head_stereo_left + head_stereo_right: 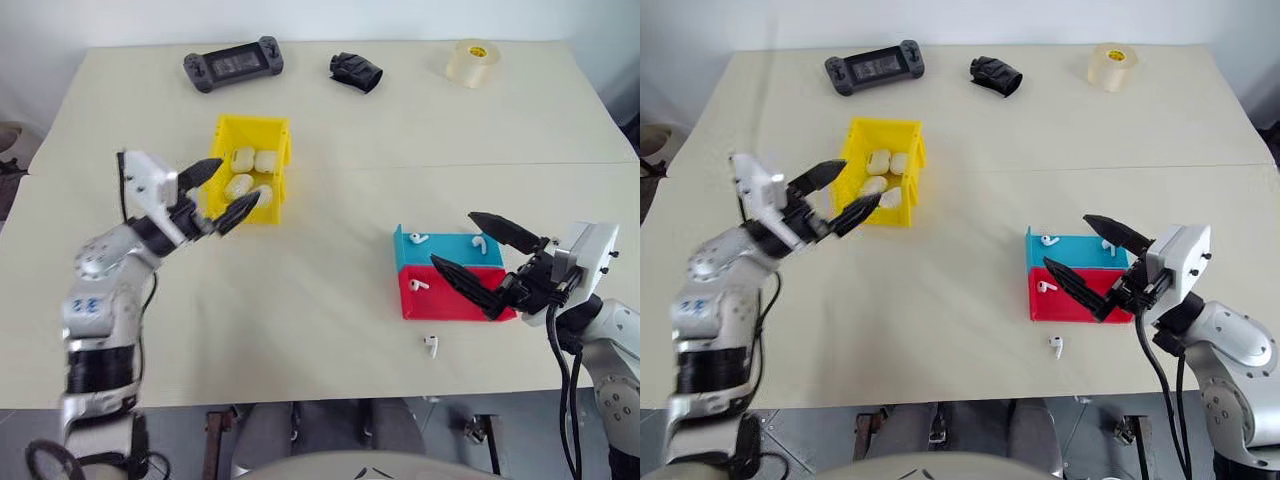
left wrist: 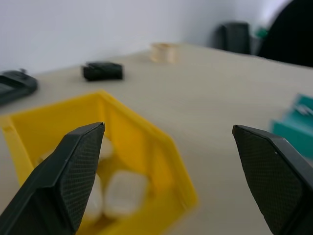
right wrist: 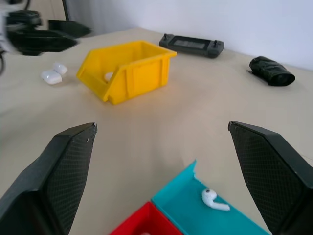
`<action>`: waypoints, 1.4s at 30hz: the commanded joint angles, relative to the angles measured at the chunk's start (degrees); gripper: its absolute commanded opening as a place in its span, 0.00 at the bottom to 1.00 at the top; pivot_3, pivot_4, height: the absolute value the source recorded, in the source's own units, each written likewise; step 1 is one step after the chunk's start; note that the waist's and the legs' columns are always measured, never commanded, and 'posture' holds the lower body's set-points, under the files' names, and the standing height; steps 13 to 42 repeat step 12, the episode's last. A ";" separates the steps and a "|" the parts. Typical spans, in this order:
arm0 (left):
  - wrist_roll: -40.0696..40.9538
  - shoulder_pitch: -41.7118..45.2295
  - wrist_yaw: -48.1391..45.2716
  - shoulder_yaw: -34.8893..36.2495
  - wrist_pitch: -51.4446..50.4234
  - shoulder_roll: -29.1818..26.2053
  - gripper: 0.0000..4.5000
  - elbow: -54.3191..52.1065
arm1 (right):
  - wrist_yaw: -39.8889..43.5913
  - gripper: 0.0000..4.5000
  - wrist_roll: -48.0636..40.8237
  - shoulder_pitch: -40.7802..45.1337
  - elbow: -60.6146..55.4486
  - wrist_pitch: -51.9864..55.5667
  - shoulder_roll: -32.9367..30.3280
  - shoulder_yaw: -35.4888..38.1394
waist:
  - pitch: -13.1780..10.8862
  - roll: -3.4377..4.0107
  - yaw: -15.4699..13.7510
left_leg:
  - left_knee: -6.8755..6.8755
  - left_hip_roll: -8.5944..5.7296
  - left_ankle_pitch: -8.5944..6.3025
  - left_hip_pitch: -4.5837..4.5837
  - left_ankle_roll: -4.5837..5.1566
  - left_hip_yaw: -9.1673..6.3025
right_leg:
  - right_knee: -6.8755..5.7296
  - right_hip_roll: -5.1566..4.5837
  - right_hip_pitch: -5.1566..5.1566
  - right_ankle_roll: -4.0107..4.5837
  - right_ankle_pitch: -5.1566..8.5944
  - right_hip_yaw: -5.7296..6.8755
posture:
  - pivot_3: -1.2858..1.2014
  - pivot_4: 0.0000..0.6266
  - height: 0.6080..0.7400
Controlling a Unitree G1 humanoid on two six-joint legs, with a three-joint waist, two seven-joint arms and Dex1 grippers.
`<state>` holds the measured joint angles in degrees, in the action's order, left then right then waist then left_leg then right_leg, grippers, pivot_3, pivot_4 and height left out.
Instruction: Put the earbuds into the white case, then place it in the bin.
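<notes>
A: Entry, left side. Your left end effector (image 1: 226,192) stands with its two black fingers spread wide and nothing between them. It hangs over the near-left edge of the bin (image 1: 275,130), its tips in front of the bin's contents; contact with the wall cannot be judged.

B: And the bin's contents?

A: You have several white cases (image 1: 243,157) lying inside the yellow bin, packed close together. Seen from the head camera, the bin sits at about 10 o'clock from the tabletop (image 1: 330,300) centre.

B: Right side?

A: Your right end effector (image 1: 488,262) is also fully spread and empty. It hovers at the right edge of the two shallow trays, at about 4 o'clock from centre. One finger lies across the near-right part of the red tray (image 1: 450,306), the other over the blue tray (image 1: 445,252); no grip on anything.

B: Earbuds?

A: The earbuds are loose: two in the blue tray (image 1: 418,238) (image 1: 478,242), one in the red tray (image 1: 418,285), and one on the bare tabletop (image 1: 430,345) just at 6 o'clock of the red tray.

B: Anything else?

A: In the right wrist view, two more white cases (image 3: 54,73) lie on the tabletop beside the bin. Along the far edge: a black handheld console (image 1: 233,63) at 11 o'clock, a black crumpled object (image 1: 356,71) at 12, a tape roll (image 1: 473,62) at 1.
</notes>
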<state>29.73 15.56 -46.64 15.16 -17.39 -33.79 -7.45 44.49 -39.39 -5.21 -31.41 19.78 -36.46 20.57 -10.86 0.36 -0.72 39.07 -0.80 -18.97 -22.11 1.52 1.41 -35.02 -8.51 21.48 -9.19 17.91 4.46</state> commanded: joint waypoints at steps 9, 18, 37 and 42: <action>-2.80 -13.05 -8.96 2.67 9.84 -5.48 0.99 -4.61 | 6.25 1.00 2.24 1.76 7.27 -4.59 -2.73 1.66 | 0.00 0.01 -0.86 | 0.00 -0.04 -0.02 -0.04 0.04 -0.03 | 0.11 -0.10 -0.06 0.02 0.01 -0.03 | 0.52 0.24 1.00; -3.51 -12.82 -8.46 1.82 11.82 -4.41 0.99 -4.91 | 7.03 1.00 2.50 1.67 8.32 -5.23 -2.94 2.13 | 0.00 0.01 -0.66 | 0.00 -0.01 -0.02 -0.02 0.04 0.01 | 0.07 -0.07 -0.04 0.02 0.01 -0.03 | 0.52 0.24 1.00; -3.51 -12.82 -8.46 1.82 11.82 -4.41 0.99 -4.91 | 7.03 1.00 2.50 1.67 8.32 -5.23 -2.94 2.13 | 0.00 0.01 -0.66 | 0.00 -0.01 -0.02 -0.02 0.04 0.01 | 0.07 -0.07 -0.04 0.02 0.01 -0.03 | 0.52 0.24 1.00; -3.51 -12.82 -8.46 1.82 11.82 -4.41 0.99 -4.91 | 7.03 1.00 2.50 1.67 8.32 -5.23 -2.94 2.13 | 0.00 0.01 -0.66 | 0.00 -0.01 -0.02 -0.02 0.04 0.01 | 0.07 -0.07 -0.04 0.02 0.01 -0.03 | 0.52 0.24 1.00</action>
